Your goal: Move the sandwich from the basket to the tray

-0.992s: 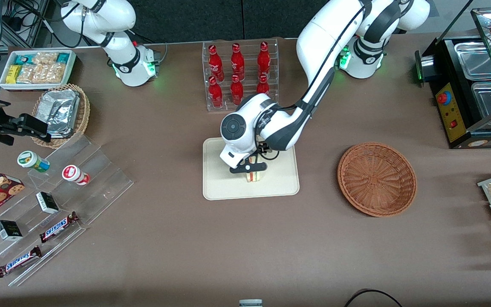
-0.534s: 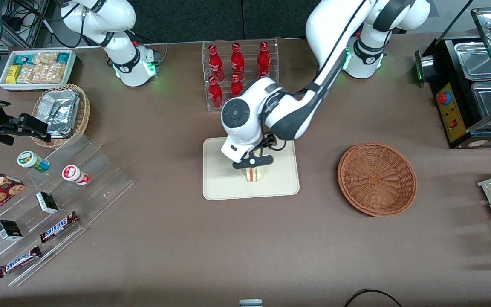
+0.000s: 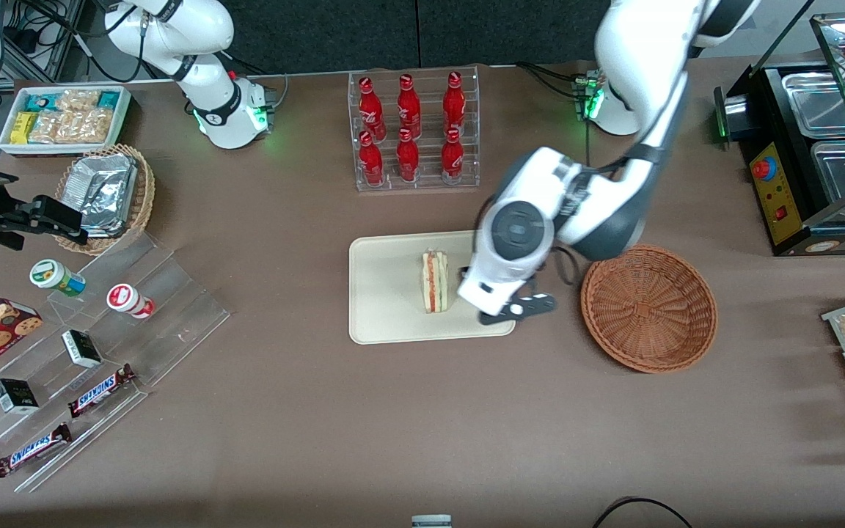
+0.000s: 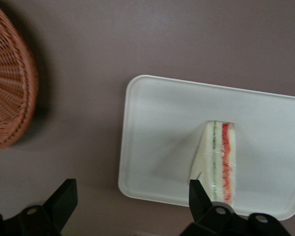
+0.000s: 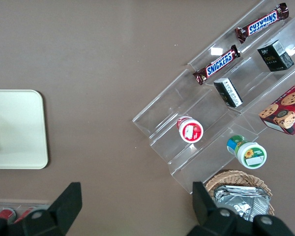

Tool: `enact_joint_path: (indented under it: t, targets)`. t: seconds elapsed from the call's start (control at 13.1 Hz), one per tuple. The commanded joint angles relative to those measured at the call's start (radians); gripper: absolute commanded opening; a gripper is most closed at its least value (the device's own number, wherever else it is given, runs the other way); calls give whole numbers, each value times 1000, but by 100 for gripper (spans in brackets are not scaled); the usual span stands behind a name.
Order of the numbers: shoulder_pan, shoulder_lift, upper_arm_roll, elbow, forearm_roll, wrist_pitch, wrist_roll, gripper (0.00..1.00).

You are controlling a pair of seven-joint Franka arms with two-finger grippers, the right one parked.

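So from the front, the sandwich [image 3: 434, 281] is sitting on the tray [image 3: 386, 293], roughly in the middle, standing on its side with the striped filling edge facing up. The gripper [image 3: 516, 308] hangs above the tray's edge on the basket [image 3: 648, 308] side, between sandwich and basket, and it isn't touching either. The basket has nothing in it that I can see.

Left wrist cam: both black fingers [image 4: 63, 197] are spread wide apart with nothing between them. The sandwich [image 4: 217, 160] shows lying on the tray [image 4: 157, 137], and a piece of the basket [image 4: 10, 98] is visible too.

Right wrist cam catches one end of the tray [image 5: 19, 132].
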State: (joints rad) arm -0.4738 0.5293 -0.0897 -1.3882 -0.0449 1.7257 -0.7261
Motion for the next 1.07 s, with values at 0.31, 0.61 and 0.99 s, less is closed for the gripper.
enact_joint_path:
  t: [0.31,0.61,0.99]
  targets:
    - [190,-155,-7,-123,-78,-112,284,100]
    - [323,-296,-7,-210,-79,-181,502,100]
    - [391,-462,-2,-227,-53,-261,547,100]
